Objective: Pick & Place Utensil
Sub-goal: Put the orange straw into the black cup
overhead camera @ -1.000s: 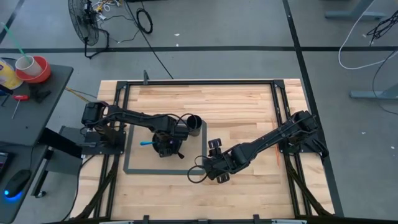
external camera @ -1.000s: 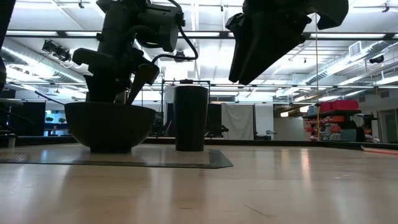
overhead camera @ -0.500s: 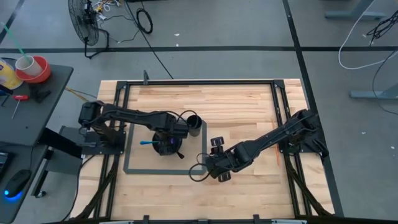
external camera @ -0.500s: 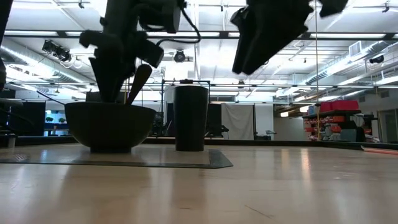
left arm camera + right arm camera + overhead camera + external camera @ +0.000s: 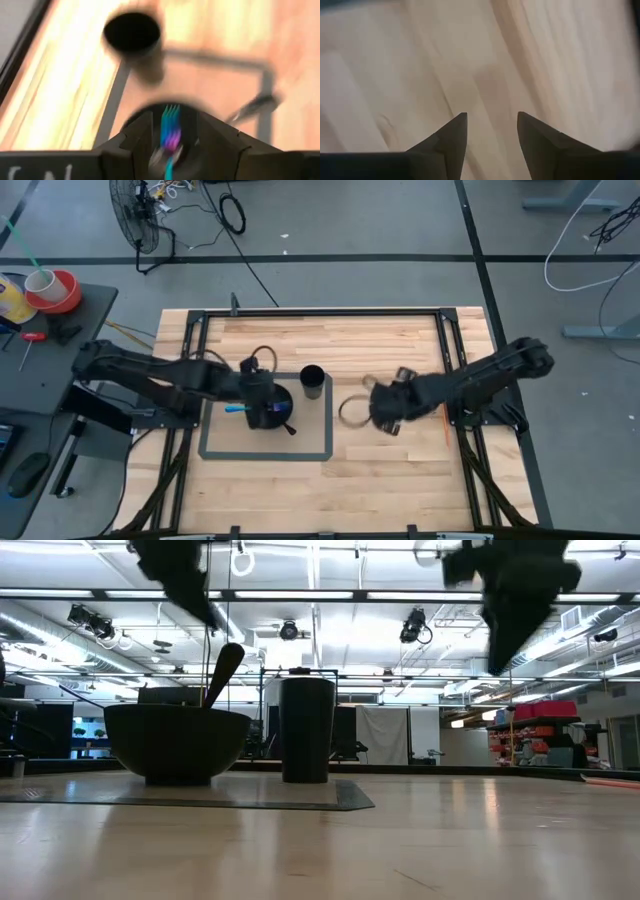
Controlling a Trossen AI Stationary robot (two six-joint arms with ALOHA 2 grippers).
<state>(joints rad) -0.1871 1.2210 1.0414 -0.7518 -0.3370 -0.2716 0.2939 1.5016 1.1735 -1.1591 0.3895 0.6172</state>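
On the mat (image 5: 215, 448): one bowl (image 5: 268, 406), one cup (image 5: 312, 381).

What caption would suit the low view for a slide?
A dark bowl holding a utensil beside a tall cup on a mat.

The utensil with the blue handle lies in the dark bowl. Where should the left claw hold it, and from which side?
Grip the blue handle, the end that sticks out over the rim of the bowl toward the left arm's base. Bring the left claw straight down, fingers across the handle. The other end lies inside the bowl, where the wall would probably block them.
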